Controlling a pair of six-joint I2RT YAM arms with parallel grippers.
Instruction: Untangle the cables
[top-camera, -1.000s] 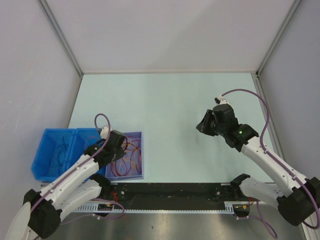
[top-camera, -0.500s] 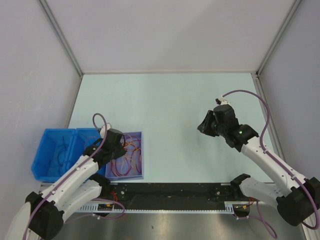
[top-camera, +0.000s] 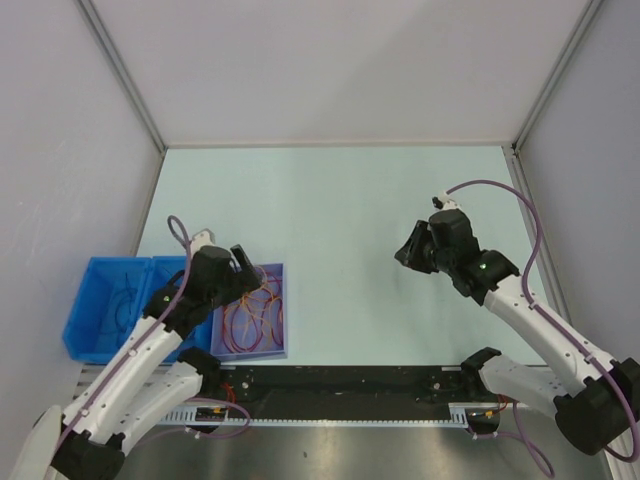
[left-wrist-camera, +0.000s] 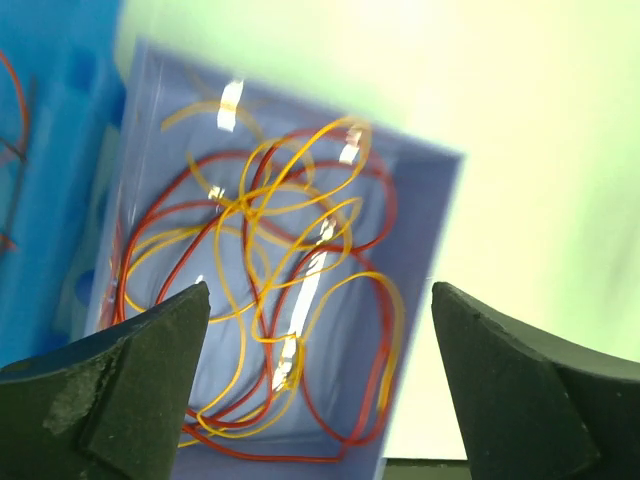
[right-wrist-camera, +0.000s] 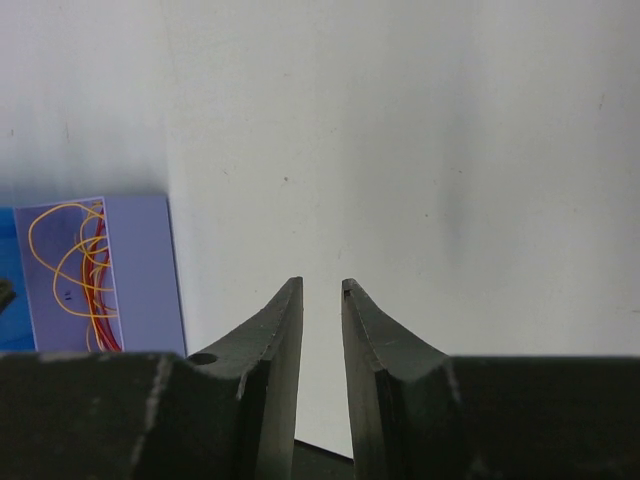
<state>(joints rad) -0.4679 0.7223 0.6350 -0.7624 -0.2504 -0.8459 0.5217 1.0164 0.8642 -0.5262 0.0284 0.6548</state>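
A tangle of red, orange and yellow cables (top-camera: 255, 312) lies in a small purple bin (top-camera: 281, 300) at the table's near left. My left gripper (top-camera: 240, 264) hangs over that bin's far left corner, open wide. In the left wrist view the cables (left-wrist-camera: 262, 262) lie loose on the bin's floor (left-wrist-camera: 420, 250) below the open gripper (left-wrist-camera: 320, 290), and nothing is between the fingers. My right gripper (top-camera: 405, 252) hovers over bare table on the right. Its jaws (right-wrist-camera: 321, 284) stand a narrow gap apart with nothing in it. The right wrist view shows the bin (right-wrist-camera: 145, 265) and cables (right-wrist-camera: 75, 262) far off.
A blue two-compartment bin (top-camera: 90, 270) stands left of the purple one, with a few dark thin cables (top-camera: 125, 300) in it. A black rail (top-camera: 350, 385) runs along the near edge between the arm bases. Grey walls enclose the table on three sides.
My left gripper has opened from shut to wide open and has risen over the purple bin. The right arm has barely moved.
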